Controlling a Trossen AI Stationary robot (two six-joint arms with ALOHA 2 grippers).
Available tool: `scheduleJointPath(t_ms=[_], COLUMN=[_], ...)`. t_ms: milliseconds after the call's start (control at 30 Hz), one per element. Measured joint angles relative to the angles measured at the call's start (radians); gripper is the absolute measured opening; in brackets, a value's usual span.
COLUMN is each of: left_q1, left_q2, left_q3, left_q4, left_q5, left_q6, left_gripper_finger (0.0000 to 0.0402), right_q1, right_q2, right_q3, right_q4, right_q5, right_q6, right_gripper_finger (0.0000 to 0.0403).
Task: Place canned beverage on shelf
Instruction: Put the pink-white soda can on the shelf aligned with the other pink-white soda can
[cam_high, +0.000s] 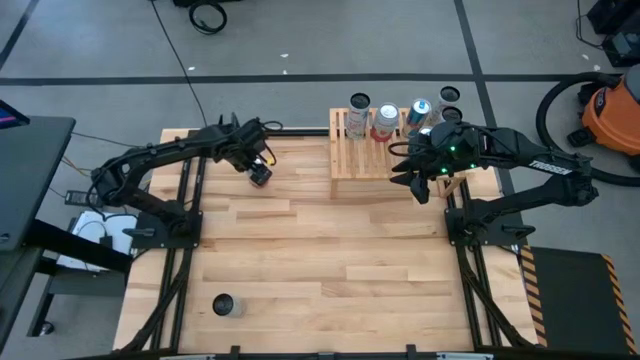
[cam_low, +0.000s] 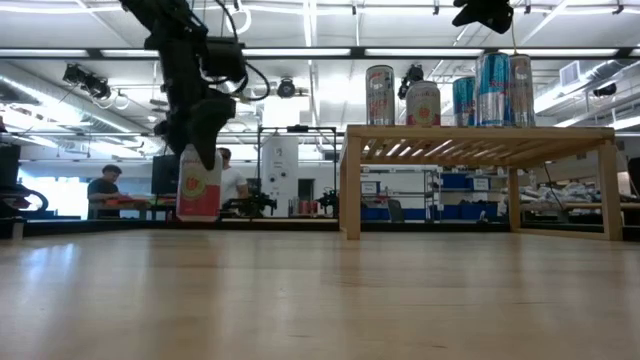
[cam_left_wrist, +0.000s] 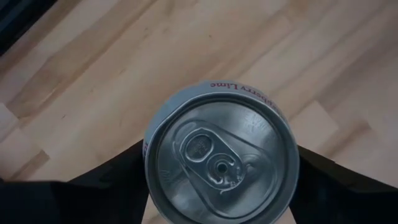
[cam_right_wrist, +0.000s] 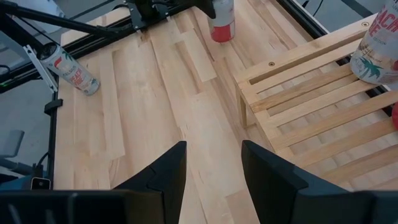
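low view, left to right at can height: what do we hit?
Left gripper on the white-and-red can → light-wood slatted shelf bearing a tall silver-red can → short white-red can → blue-and-silver cans.

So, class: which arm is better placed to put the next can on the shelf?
Left. Its jaws grip a can upright beside the shelf, while the right gripper hangs open and empty over the shelf's edge.

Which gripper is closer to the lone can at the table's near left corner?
Left. The left gripper grips another can up-table from the lone can; the right gripper hovers by the shelf.
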Motion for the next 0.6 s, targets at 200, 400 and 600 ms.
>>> scheduleJointPath(t_ms=[200, 400, 600], left_q1=[-0.087, -0.183, -0.275], left_q2=[0.000, 0.000, -0.001], left_q3=[0.124, 0.282, 0.424], left_q4=[-0.093, -0.146, -0.144], left_q5=[-0.003, -0.003, -0.012], left_q6=[-0.051, -0.108, -0.154], left_gripper_finger=[0.0299, 0.0300, 0.0300], right_q1=[0.000, 0.000, 0.000], right_q2=[0.000, 0.000, 0.000], right_q3=[0.000, 0.000, 0.000], right_q4=[-0.029, -0.088, -0.068], right_q5=[0.000, 0.066, 0.072], right_q6=[-0.001, -0.002, 0.003], right_gripper_finger=[0.0162, 0.0162, 0.0162])
